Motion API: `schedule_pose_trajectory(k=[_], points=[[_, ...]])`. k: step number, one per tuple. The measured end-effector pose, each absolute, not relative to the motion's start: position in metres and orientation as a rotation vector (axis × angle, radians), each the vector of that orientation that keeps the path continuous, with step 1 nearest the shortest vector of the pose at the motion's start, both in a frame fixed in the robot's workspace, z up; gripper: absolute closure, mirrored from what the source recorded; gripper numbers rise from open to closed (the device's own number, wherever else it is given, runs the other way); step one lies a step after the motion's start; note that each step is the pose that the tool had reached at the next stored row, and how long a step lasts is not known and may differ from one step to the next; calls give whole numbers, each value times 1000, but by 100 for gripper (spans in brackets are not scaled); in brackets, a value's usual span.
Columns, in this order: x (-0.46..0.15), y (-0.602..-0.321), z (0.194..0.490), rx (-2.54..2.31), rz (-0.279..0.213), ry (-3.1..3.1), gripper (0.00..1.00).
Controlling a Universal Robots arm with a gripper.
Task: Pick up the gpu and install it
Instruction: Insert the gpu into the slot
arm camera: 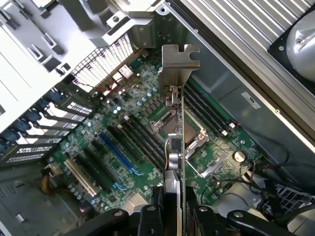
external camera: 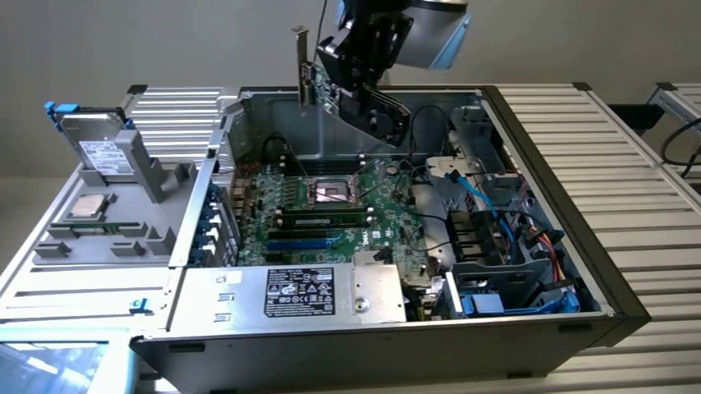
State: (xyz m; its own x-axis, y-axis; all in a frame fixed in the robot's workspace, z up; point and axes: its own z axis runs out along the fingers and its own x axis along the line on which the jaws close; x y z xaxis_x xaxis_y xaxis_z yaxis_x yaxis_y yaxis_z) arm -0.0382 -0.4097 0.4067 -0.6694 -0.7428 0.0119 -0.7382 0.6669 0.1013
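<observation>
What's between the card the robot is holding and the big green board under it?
Nothing, just air. In the exterior view the gripper holds the gpu clear above the motherboard.

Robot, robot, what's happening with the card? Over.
Status: tool shut on the gpu. Card in the air above the motherboard, not slotted. Nothing seen blocking below.

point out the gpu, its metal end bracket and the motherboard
gpu [external camera: 378, 115], exterior view, on its black cooler shroud
end bracket [arm camera: 180, 58], wrist view, on the silver notched tab
motherboard [external camera: 383, 203], exterior view, on green board beside the cpu socket
</observation>
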Motion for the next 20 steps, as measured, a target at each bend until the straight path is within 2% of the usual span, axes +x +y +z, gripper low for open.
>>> schedule_pose_trajectory(k=[20], points=[[-38, -410, 403, 1752, -102, -2556, 72]])
